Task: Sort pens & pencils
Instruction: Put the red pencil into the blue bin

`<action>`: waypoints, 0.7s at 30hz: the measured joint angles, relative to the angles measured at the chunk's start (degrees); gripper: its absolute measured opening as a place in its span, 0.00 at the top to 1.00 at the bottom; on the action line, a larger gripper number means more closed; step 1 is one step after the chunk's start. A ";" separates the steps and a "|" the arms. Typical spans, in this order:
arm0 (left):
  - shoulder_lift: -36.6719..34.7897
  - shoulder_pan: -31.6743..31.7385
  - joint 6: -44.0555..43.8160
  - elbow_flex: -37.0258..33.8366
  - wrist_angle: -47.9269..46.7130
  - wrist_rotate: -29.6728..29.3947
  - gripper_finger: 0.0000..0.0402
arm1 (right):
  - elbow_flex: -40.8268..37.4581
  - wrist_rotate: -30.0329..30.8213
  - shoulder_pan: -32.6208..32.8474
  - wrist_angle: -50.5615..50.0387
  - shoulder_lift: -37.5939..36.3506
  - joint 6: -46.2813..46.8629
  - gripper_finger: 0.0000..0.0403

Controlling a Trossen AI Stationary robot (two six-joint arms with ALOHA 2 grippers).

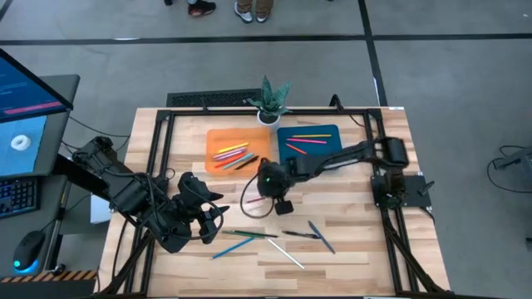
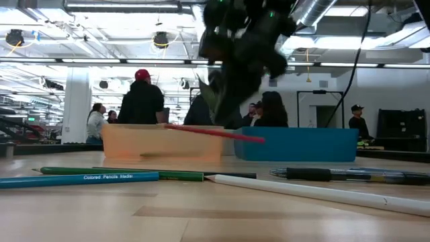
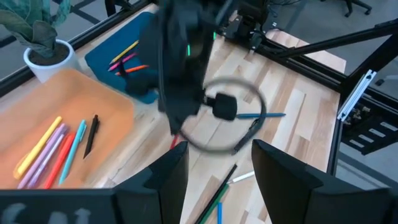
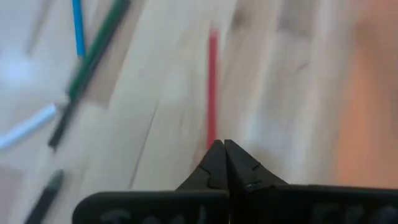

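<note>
Several pens and pencils (image 1: 266,237) are lying unsorted on the tabletop (image 1: 349,241). Right end effector (image 4: 224,146) is clamping shut on a red pencil (image 4: 212,87); left end effector (image 3: 217,165) is hovering open, holding nothing.

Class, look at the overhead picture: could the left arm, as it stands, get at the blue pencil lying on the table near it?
Probably yes. The left gripper hangs with jaws open high above the table, and the blue pencil has other pencils close by it. The right gripper, shut on a red pencil, works farther back.
</note>
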 joint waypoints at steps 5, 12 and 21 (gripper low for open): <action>0.00 0.00 1.28 0.00 0.04 -0.61 0.58 | 0.10 -0.22 -2.11 0.21 -7.43 2.98 1.00; 0.01 0.00 2.24 0.00 0.03 -1.48 0.58 | -0.07 -1.23 -4.74 -1.11 -15.26 3.59 0.97; 0.02 -0.24 1.76 0.00 0.04 -1.35 0.58 | -10.39 0.15 -1.31 8.84 -11.47 4.98 0.79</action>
